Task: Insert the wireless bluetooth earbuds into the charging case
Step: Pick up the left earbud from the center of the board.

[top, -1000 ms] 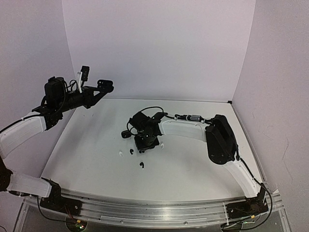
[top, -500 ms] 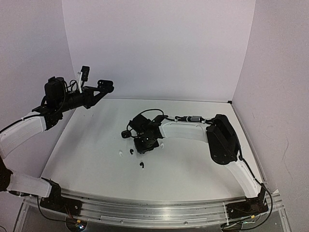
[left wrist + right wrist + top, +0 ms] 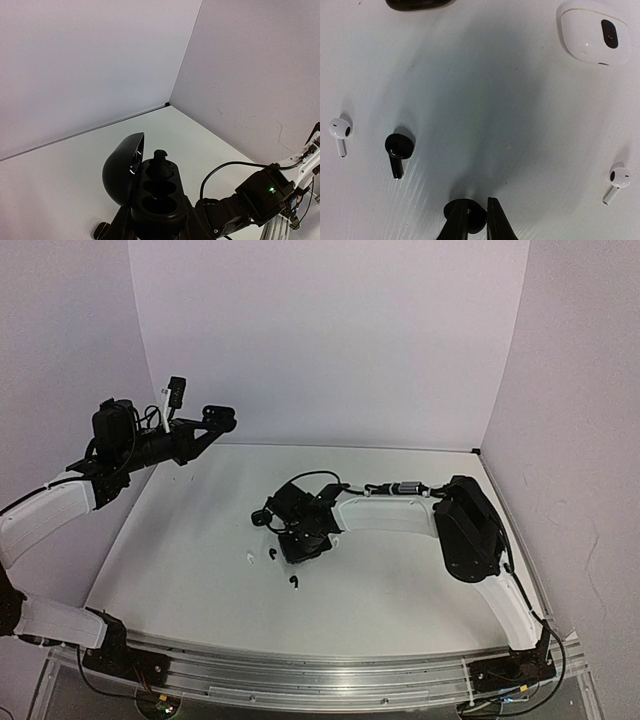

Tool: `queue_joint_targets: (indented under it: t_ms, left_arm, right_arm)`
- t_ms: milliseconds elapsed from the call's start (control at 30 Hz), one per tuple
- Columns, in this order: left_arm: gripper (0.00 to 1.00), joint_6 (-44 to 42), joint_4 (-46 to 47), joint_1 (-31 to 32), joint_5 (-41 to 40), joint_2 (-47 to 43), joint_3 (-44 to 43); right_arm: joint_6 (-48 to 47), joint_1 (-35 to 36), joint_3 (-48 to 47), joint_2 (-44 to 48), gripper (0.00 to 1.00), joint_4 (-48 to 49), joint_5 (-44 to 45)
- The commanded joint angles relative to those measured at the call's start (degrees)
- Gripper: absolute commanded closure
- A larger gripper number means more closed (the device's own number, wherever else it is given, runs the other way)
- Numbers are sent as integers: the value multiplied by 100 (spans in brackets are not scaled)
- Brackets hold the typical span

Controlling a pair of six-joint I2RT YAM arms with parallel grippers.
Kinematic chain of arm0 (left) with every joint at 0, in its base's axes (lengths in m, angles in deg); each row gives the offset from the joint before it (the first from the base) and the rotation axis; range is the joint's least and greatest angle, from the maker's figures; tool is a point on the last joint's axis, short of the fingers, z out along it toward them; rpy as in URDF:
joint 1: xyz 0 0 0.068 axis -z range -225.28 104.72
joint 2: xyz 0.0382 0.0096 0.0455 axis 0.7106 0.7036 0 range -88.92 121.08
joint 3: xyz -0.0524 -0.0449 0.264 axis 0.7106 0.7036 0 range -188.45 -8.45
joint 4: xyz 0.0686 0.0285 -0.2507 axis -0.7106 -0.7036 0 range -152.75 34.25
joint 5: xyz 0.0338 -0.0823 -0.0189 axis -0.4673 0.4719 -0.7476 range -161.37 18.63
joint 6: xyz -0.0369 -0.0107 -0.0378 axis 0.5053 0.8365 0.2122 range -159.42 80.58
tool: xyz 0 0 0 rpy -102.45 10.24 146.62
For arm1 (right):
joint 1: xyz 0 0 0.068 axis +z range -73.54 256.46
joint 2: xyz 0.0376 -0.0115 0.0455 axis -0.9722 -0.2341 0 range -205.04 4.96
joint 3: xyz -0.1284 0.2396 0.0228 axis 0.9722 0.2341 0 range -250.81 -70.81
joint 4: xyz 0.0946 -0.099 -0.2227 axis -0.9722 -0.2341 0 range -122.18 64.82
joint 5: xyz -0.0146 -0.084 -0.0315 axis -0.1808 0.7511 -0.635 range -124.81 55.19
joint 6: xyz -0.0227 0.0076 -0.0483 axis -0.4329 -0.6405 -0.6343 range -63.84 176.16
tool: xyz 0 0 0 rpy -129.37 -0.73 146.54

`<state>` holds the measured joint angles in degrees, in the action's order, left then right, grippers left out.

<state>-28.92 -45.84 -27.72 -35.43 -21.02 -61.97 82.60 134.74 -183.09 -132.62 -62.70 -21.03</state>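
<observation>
My right tool (image 3: 477, 202) is down on the desk (image 3: 180, 540), a little left of its middle. Its fingers are drawn in narrow and are still closing over a black earbud (image 3: 477, 220), not yet gripping it.

Just left of that tool, a white earbud (image 3: 339, 131) and a loose black earbud (image 3: 399, 150) lie side by side, not touching. From the overhead camera I also make out another black earbud (image 3: 293, 582) on its own, nearer to me than the tool.

The right wrist camera gives me a second white earbud (image 3: 616, 181) lying apart from the rest. It also shows a closed white case (image 3: 595, 32) further out, well clear of the fingers.

My left tool (image 3: 215, 420) is raised high at the far left, over the corner of the desk by the back wall. It is clamped on the black charging case (image 3: 157, 197), which it holds upright. The lid (image 3: 122, 167) is swung open to one side. Looking down the left wrist camera I count three recesses in a row. The farthest one has a seated earbud (image 3: 160, 160), its stem poking up. The other two look dark, and I cannot tell whether anything sits in them.
</observation>
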Motion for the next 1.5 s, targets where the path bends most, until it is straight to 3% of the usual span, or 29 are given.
queue_joint_targets:
  t_ms: [0, 167, 567, 733, 1467]
  left_arm:
    - [100, -48, 73, -32, 88, -4, -56]
    - [100, -90, 70, -33, 89, -15, -59]
    - [100, -116, 50, -33, 108, -20, -53]
    - [100, -149, 40, -33, 97, -31, -53]
    - [100, -172, 22, -31, 140, 20, -85]
  right_arm:
    - [35, 138, 257, 166, 89, -514, -236]
    - [14, 140, 295, 196, 100, -430, -242]
    - [-42, 145, 395, 329, 100, -307, -473]
    - [-11, 189, 517, 440, 94, -313, -429]
    - [120, 344, 1189, 777, 88, 9, -411]
